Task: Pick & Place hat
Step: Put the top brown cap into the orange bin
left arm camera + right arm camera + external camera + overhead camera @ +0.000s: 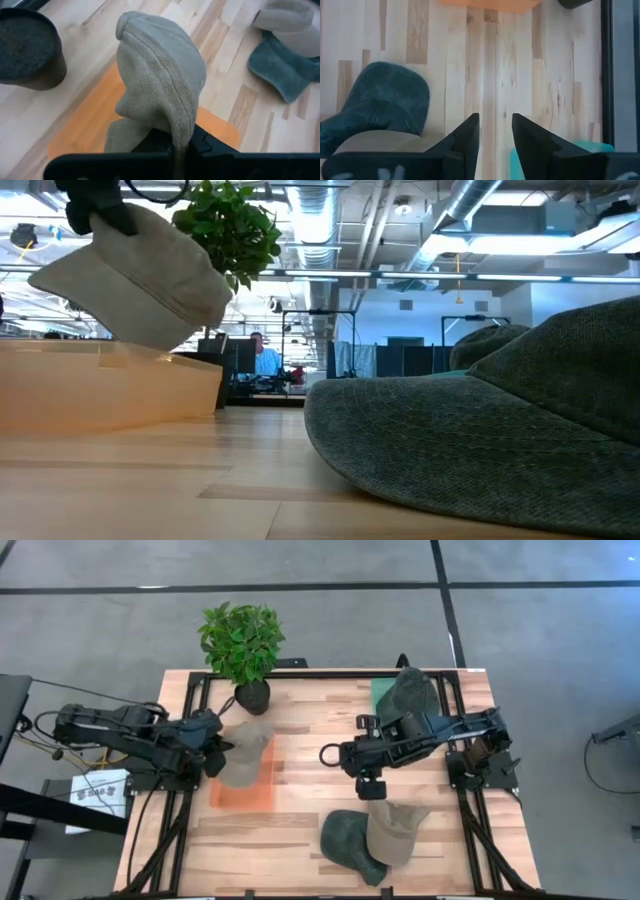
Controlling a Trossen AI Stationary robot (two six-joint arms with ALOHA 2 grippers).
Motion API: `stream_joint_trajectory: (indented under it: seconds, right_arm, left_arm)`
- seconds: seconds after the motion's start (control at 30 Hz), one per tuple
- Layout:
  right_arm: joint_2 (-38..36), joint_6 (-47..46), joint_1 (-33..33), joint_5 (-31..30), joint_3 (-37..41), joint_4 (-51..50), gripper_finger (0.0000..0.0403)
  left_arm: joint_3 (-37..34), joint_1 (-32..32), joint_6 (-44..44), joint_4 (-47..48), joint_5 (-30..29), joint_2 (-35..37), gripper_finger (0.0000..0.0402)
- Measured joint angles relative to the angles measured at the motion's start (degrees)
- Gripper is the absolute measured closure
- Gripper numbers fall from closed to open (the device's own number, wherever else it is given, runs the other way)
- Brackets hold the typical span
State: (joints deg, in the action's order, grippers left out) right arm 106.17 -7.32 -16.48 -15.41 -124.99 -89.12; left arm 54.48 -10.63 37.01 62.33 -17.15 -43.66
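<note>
We log the bench point(330, 830) first: wood-slat top, both arms reaching in from its sides. Landmark for places: the orange bin point(245, 790).

The left arm stretches in from the left edge, its end effector point(213, 753) over the orange bin's far-left side, clamped on the tan hat point(247, 752), which hangs above the bin. The right arm reaches in from the right edge toward the bin; the right end effector point(357, 759) sits just right of it, fingers parted and holding nothing.

To the bin's lower right, a dark green hat point(350, 845) and a beige hat point(392, 830) lie touching. A third, dark hat point(410, 690) rests on a teal mat point(380, 692), well right of the bin. The potted plant point(243, 645) stands just behind the bin.

The low view alone shows the tan hat point(140, 275) clear of the bin's rim point(110, 365). The left wrist view shows the hat's crown point(160, 75) pinched and folded. The right wrist view confirms the gap between the fingers point(465, 137).
</note>
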Motion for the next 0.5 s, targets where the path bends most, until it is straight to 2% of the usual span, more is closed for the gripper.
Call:
stream_joint_trajectory:
  seconds: [0.5]
  right_arm:
    - [0.00, -8.80, -0.74, -1.30, 0.00, 4.18, 0.0306]
  left_arm:
    - [-13.79, 0.09, 2.93, -11.73, -0.20, -3.29, 0.0401]
